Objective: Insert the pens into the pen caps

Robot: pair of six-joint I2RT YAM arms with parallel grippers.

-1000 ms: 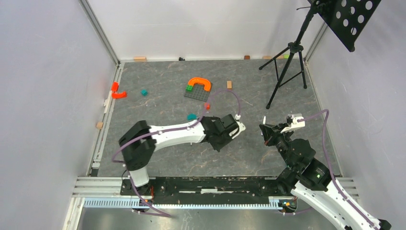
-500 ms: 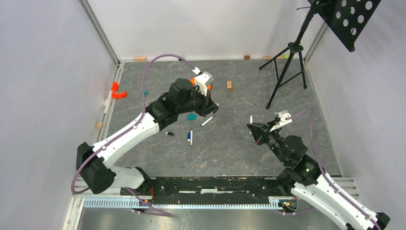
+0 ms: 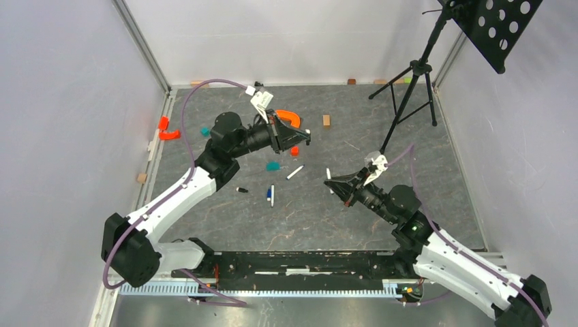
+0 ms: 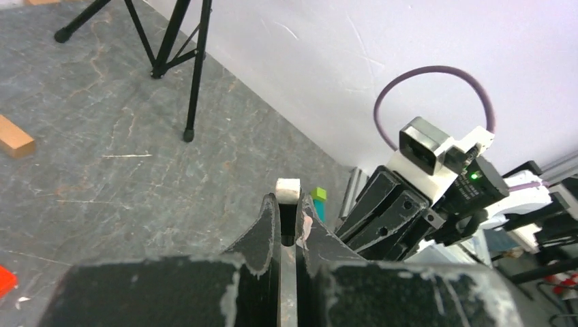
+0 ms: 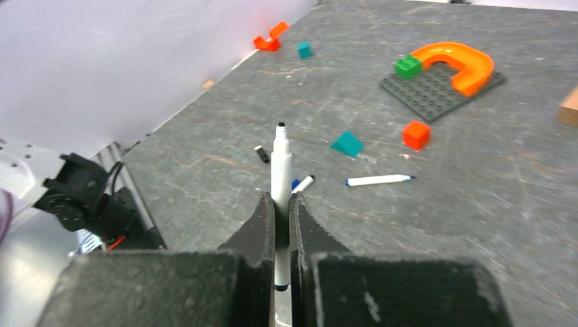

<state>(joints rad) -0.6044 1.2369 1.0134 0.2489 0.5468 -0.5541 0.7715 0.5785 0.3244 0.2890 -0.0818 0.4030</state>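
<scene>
With the near right gripper (image 5: 281,199) clamped on a white pen (image 5: 280,153), dark tip up above the table (image 3: 327,225), aim squarely at the small dark cap (image 4: 287,189) pinched in the farther left gripper (image 4: 287,208), easing straight in.

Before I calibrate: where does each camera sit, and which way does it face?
Top external: high behind the bases, looking down at the table; both arms show.
Left wrist: on the left gripper, facing the right arm and tripod; fingers pinch a white-ended piece.
Right wrist: on the right gripper, facing the orange arch; fingers pinch a pen.
Shared: top and right wrist show the arch.
</scene>
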